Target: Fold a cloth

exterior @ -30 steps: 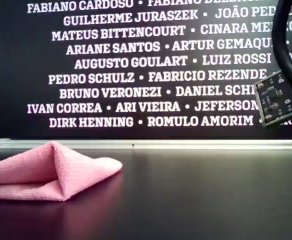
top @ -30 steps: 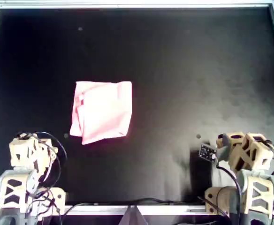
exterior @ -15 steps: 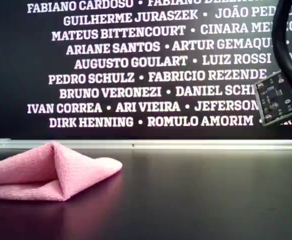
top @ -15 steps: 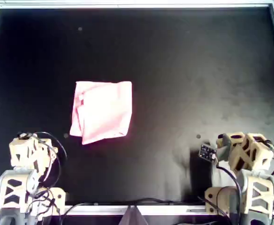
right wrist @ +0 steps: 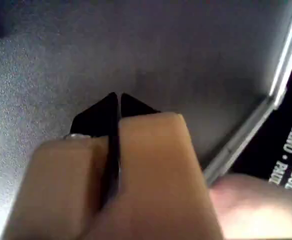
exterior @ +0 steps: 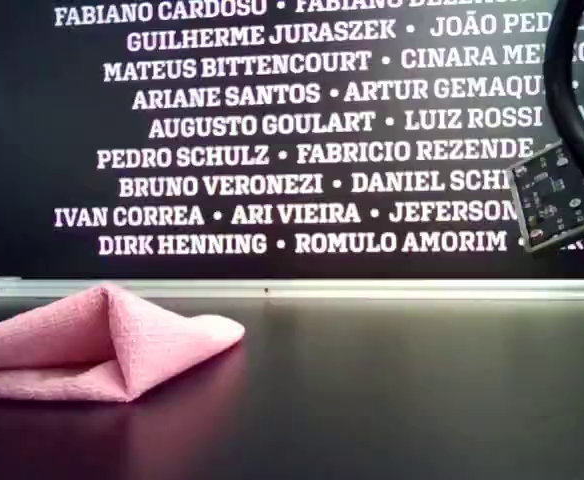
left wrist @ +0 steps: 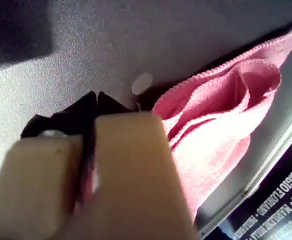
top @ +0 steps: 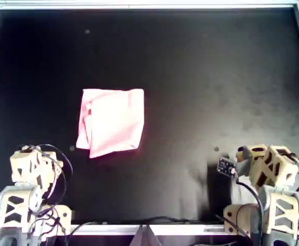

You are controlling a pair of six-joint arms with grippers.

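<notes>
The cloth (top: 111, 122) is a pink fabric lying folded into a rough square on the black table, left of centre in the overhead view. At the exterior view's left the cloth (exterior: 102, 345) shows a raised fold. My left gripper (left wrist: 96, 98) is shut and empty, its black tips close to the cloth (left wrist: 216, 125) but apart from it. My right gripper (right wrist: 118, 98) is shut with nothing in it, over bare table far from the cloth. Both arms rest at the overhead view's bottom edge, the left arm (top: 33, 171) at bottom left and the right arm (top: 267, 171) at bottom right.
A metal rail (top: 149, 5) frames the black table (top: 216, 77). A dark wall with white names (exterior: 272, 150) stands behind it. A small circuit board (exterior: 555, 195) and a cable hang at the exterior view's right. A pale round spot (left wrist: 142, 83) marks the table.
</notes>
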